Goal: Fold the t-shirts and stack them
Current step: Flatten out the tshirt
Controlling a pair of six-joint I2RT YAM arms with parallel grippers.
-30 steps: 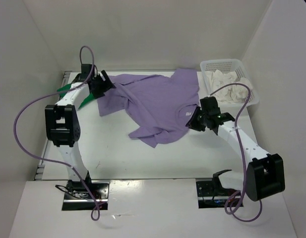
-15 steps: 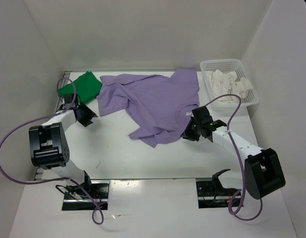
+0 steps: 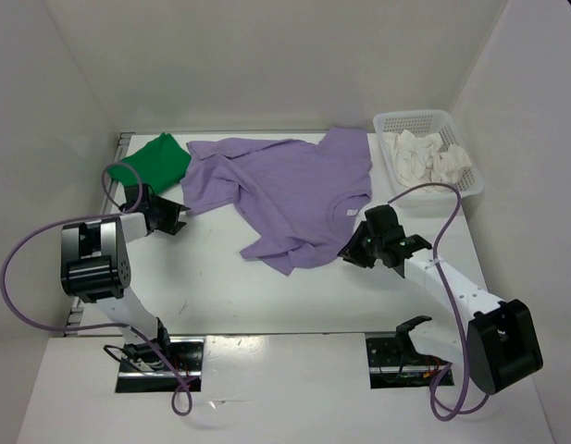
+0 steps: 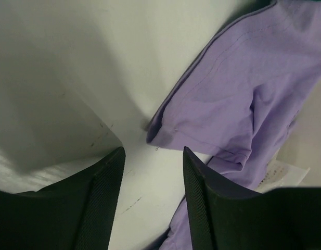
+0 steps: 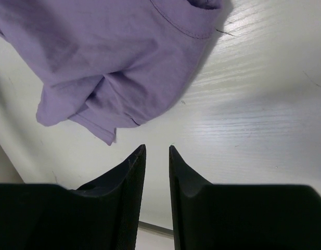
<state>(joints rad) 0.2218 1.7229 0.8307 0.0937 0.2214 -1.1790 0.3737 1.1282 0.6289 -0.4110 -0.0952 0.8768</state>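
Note:
A light purple t-shirt (image 3: 294,190) lies rumpled and spread across the middle of the table. A bright green t-shirt (image 3: 155,159) lies folded at the back left. A white t-shirt (image 3: 428,162) is heaped in the mesh basket. My left gripper (image 3: 174,220) hovers low just left of the purple shirt's hem corner. It is open, with bare table between its fingers (image 4: 105,192). My right gripper (image 3: 350,254) sits at the purple shirt's near right edge (image 5: 113,57), open by a narrow gap and holding nothing.
The white mesh basket (image 3: 424,117) stands at the back right corner. White walls close in the table on three sides. Purple cables loop beside both arms. The arm bases are bolted at the near edge.
The left arm has swung from the back-left corner down to the purple shirt's left side, uncovering the green shirt. The right gripper has shifted slightly nearer along the shirt's edge.

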